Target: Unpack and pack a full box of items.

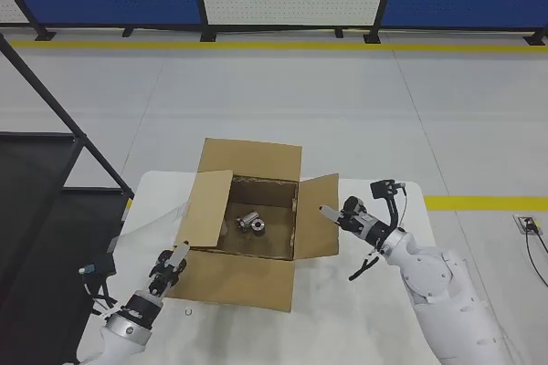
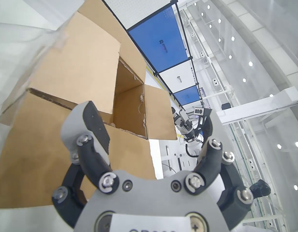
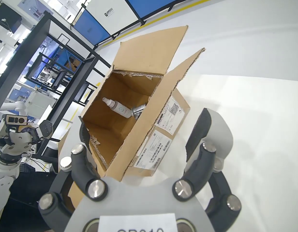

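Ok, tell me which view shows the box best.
Top view: the whole box, flaps open, with small items on its floor. The left wrist view shows its outer wall and flaps; the right wrist view shows the inside, a bottle and a labelled side.

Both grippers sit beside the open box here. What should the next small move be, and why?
Probably the right gripper should stay outside at the upright flap and close there. It is open and empty just outside that flap, and the bottle lies on the box floor beside a metal part.
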Tool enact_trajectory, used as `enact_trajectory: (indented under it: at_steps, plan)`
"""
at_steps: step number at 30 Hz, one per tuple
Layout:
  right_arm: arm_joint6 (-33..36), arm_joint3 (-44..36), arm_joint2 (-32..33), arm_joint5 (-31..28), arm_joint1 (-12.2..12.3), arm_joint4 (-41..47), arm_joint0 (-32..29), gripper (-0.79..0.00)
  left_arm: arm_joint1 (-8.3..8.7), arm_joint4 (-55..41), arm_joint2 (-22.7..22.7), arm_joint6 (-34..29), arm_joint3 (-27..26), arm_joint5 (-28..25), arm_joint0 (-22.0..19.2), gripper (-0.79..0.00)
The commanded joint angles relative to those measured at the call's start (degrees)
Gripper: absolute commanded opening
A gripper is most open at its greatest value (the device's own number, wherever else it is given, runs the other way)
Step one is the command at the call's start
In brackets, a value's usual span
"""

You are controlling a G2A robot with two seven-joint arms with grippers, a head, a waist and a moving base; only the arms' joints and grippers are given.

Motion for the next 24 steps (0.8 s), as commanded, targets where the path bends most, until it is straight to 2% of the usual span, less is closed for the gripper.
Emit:
enact_trajectory:
  at_steps: [1,6,10,11,12,13,15,18,20,24]
  plan:
    - [0.0,0.0,0.0,0.0,0.0,0.0,0.0,0.0,0.04,-1.6,-0.7,-0.7,0.3,-0.5,0.8,0.0]
    - [0.2,-0.9,-0.1,0.7,0.1,0.9,-0.6,0.0,0.09,-2.1,-1.2,-0.9,0.7,-1.2,1.6,0.0]
    - [4.7,-0.1,0.5,5.5,0.2,3.0,0.8,0.0,0.09,-2.4,-1.2,-0.6,0.5,-1.4,2.0,0.0]
    - [6.1,0.2,0.6,6.2,0.3,4.3,1.4,-0.037,0.09,-2.5,-1.3,-0.5,0.5,-1.5,2.2,0.0]
    - [7.6,0.6,0.8,6.8,0.3,5.9,1.9,-0.385,0.09,-2.7,-1.3,-0.5,0.5,-1.6,2.3,0.0]
    - [9.3,1.0,0.9,7.4,0.4,6.8,2.4,-0.459,0.09,-2.8,-1.4,-0.4,0.5,-1.7,2.4,0.0]
    - [11.6,1.7,1.0,8.9,0.5,7.7,3.4,-0.545,0.1,-3.0,-1.6,-0.4,0.7,-1.9,2.6,0.0]
    - [13.6,2.3,0.6,10.8,0.6,8.4,4.5,-0.557,0.13,-3.4,-1.8,-0.6,0.9,-1.8,2.8,0.0]
    - [14.5,2.5,0.2,11.6,0.6,8.8,4.9,-0.606,0.15,-3.7,-1.9,-0.6,1.0,-1.8,2.8,0.0]
    - [15.4,2.4,-0.4,12.9,0.7,8.9,5.5,-0.785,0.19,-4.0,-2.1,-0.9,1.2,-1.9,2.9,0.0]
